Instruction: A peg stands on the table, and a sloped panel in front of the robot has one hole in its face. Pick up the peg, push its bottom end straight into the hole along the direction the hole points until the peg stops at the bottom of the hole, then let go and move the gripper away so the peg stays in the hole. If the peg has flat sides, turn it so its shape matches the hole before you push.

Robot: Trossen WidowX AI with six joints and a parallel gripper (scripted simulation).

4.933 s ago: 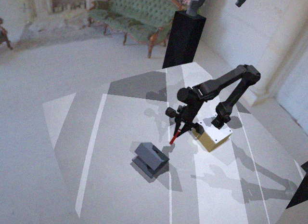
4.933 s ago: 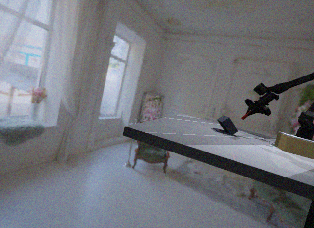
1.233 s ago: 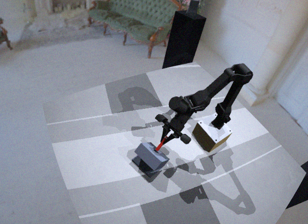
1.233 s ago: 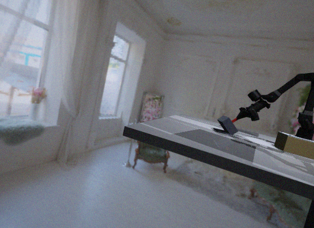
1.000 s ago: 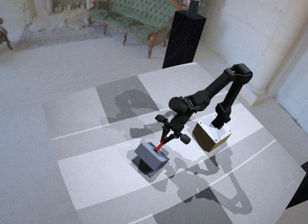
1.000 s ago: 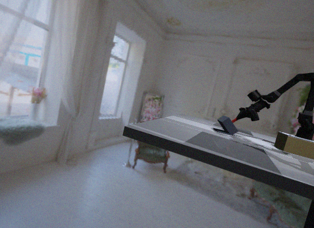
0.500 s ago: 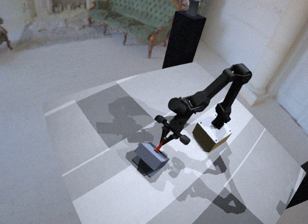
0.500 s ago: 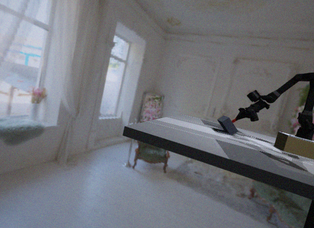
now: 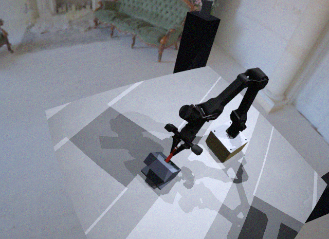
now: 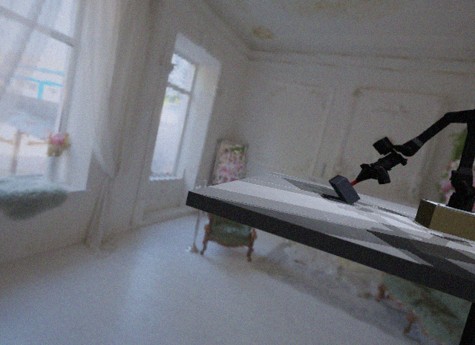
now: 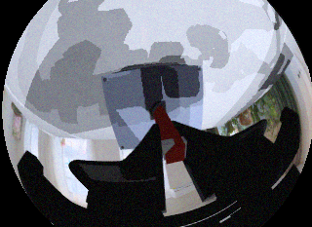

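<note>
When viewed from above, left to right: slopes up from the table (image 9: 106, 202) (image 10: 306, 230) (image 11: 161, 18) as a blue-gray panel (image 9: 159, 167) (image 10: 344, 190) (image 11: 131, 95); slants, lower end at the hole (image 11: 153, 112), as a red peg (image 9: 169, 157) (image 10: 353, 182) (image 11: 168, 130), depth unclear; clamps that peg as a black gripper (image 9: 174, 150) (image 10: 357, 180) (image 11: 164, 126).

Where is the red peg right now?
The red peg is pinched in the tool, tilted, its lower end at the face of the sloped panel, right of centre in the exterior view.

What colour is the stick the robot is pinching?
The stick is red, and it shows best in the wrist view.
</note>
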